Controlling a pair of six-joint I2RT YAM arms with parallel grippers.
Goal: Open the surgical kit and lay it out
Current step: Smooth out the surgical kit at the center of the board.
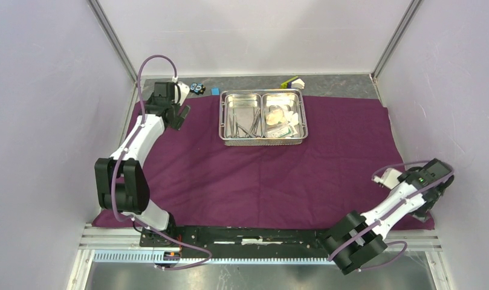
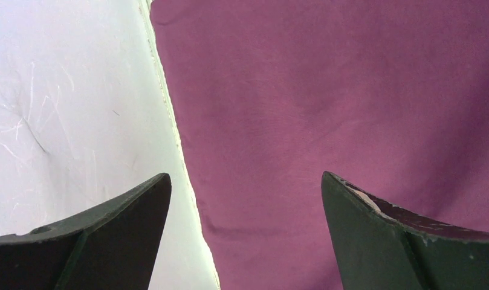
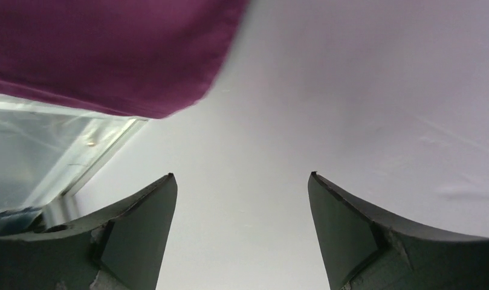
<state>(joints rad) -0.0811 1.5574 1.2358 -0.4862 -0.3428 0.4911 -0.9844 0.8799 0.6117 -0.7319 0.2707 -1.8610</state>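
The purple cloth lies spread flat. The metal tools sit in the steel tray, not laid out yet. The left hand and right hand are wide open, empty.

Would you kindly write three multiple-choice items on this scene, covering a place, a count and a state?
1. Where on the purple cloth does the steel tray stand? A) far middle B) near edge C) near right corner
2. How many compartments has it? A) one B) two C) four
3. How is the right tool? A) shut on cloth B) shut, empty C) open, empty
1A: it sits by the far edge. 2B: one divider splits it. 3C: jaws apart, nothing between.
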